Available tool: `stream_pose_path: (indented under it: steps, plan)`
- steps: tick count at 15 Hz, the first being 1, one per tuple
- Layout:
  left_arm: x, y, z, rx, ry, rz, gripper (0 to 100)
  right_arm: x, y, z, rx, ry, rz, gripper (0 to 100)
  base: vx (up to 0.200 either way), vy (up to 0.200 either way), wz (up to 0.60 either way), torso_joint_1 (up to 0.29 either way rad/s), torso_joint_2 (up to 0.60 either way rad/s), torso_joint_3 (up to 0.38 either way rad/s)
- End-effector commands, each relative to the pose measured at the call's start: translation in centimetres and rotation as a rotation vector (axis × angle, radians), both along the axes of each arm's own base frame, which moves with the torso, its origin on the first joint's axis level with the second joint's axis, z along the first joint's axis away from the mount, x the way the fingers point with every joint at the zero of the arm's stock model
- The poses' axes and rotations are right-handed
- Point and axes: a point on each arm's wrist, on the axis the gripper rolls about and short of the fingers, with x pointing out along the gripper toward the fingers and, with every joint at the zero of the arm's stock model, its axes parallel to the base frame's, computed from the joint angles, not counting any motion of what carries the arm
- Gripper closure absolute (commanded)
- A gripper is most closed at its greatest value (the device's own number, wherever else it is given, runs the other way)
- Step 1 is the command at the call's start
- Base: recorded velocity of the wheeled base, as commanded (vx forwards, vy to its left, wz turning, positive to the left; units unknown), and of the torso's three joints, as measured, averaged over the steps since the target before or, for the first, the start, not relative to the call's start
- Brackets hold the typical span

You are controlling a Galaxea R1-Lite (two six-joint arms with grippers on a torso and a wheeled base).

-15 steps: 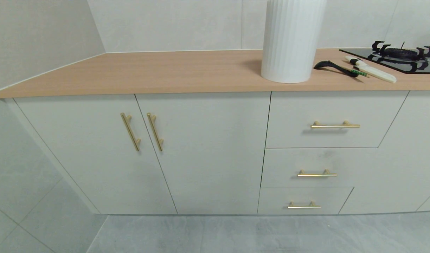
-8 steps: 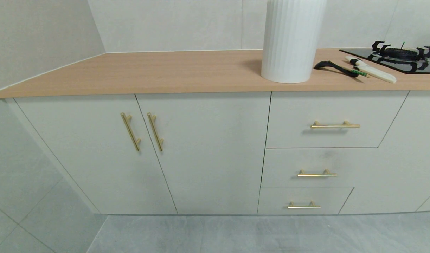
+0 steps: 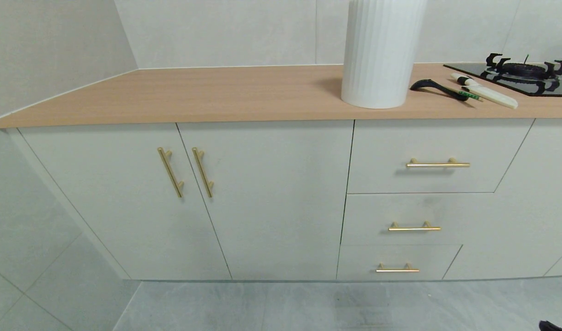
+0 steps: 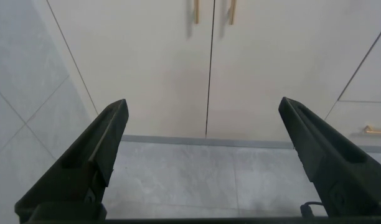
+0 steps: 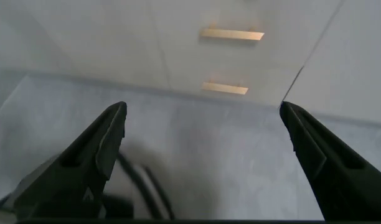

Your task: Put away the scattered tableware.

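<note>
Knife [image 3: 490,94] and black utensil [image 3: 439,88] on counter [image 3: 216,94], right of vase [image 3: 379,55]; my left gripper [image 4: 203,106] and right gripper [image 5: 203,109] both released, empty, facing cabinets [image 3: 262,197].

A wooden bench [image 3: 207,94] ran along pale tiled walls [image 3: 216,32]; beneath it sat white cupboard doors [image 3: 271,202] and three drawers [image 3: 382,174] with brass handles [image 3: 437,164], above grey floor tiles [image 3: 262,305]
</note>
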Motion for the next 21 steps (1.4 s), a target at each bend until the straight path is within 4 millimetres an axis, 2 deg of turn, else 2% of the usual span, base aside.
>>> stream_pose_path:
  steps: [1,2,3,5,8,11,16,21]
  plan:
    - [0.0,0.0,0.0,-0.001,0.001,0.001,0,8.6,1.0,0.2,-0.008,0.211,0.057,0,0.0,0.0,0.0,0.0,0.0,0.0]
    - [0.0,0.0,0.0,-0.001,0.001,0.001,0,10.9,1.2,-0.5,-0.01,0.228,0.054,0,0.0,0.0,0.0,0.0,0.0,0.0]
    - [0.0,0.0,0.0,-0.001,0.001,0.001,0,12.2,1.3,-0.8,-0.009,0.223,0.054,0,0.0,0.0,0.0,0.0,0.0,0.0]
    - [0.0,0.0,0.0,-0.001,0.001,0.001,0,16.5,1.7,-2.6,-0.031,0.214,0.025,0,0.0,0.0,0.0,0.0,0.0,0.0]
    - [0.0,0.0,0.0,-0.001,0.001,0.001,0,20.8,2.5,-5.0,-0.042,0.274,0.031,0,0.0,0.0,0.0,0.0,0.0,0.0]
    - [0.0,0.0,0.0,-0.001,0.001,0.001,0,23.5,2.7,-8.3,-0.06,0.291,-0.004,0,0.0,0.0,0.0,0.0,0.0,0.0]
    - [0.0,0.0,0.0,-0.001,0.001,0.001,0,27.3,2.8,-13.5,-0.127,0.142,-0.158,0,0.0,0.0,0.0,0.0,0.0,0.0]
    - [0.0,0.0,0.0,-0.001,0.001,0.001,0,29.3,2.8,-14.2,-0.128,0.03,-0.238,0,0.0,0.0,0.0,0.0,0.0,0.0]
